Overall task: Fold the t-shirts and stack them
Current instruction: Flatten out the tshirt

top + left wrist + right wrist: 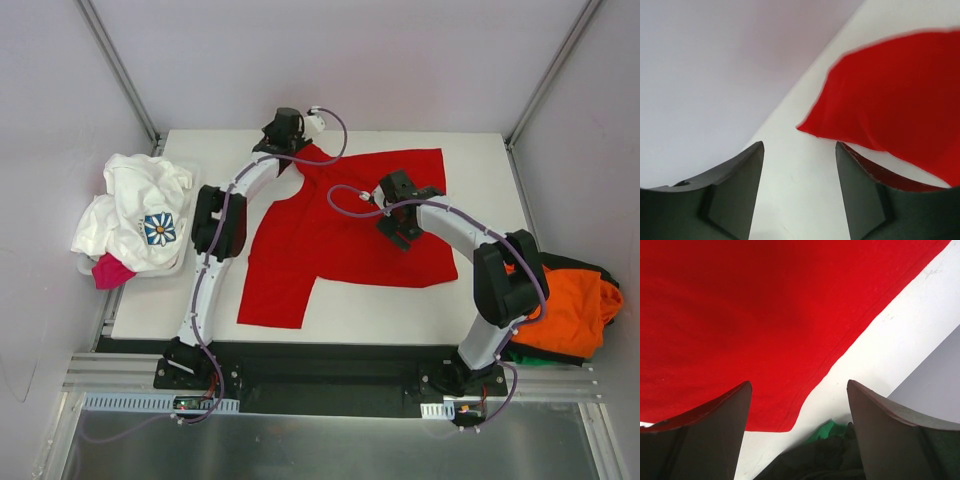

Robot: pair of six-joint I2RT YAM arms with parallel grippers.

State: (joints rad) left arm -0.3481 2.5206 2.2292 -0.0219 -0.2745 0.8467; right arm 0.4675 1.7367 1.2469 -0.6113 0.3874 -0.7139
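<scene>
As the red t-shirt (340, 230) lies spread nearly flat across the middle of the counter (470, 160), I judge the job barely started: I can make out no finished fold and no stack.

The left end effector (799, 150) sits at the shirt's 11 o'clock corner. Its jaws are apart with only bare counter between them, and the cloth's edge is just beside one finger, not held. The right end effector (799, 390) hangs over the shirt's 3 o'clock side, spread wide and empty, with the hem running under it.

The rest waits in heaps. The white t-shirt with the blue flower print (135, 205) and a pink t-shirt (108, 272) are bunched at the counter's 9 o'clock. The orange t-shirt (570, 305) and a green t-shirt (826, 430) are off at 4 o'clock. By my reckoning every shirt has yet to be folded and stacked.
</scene>
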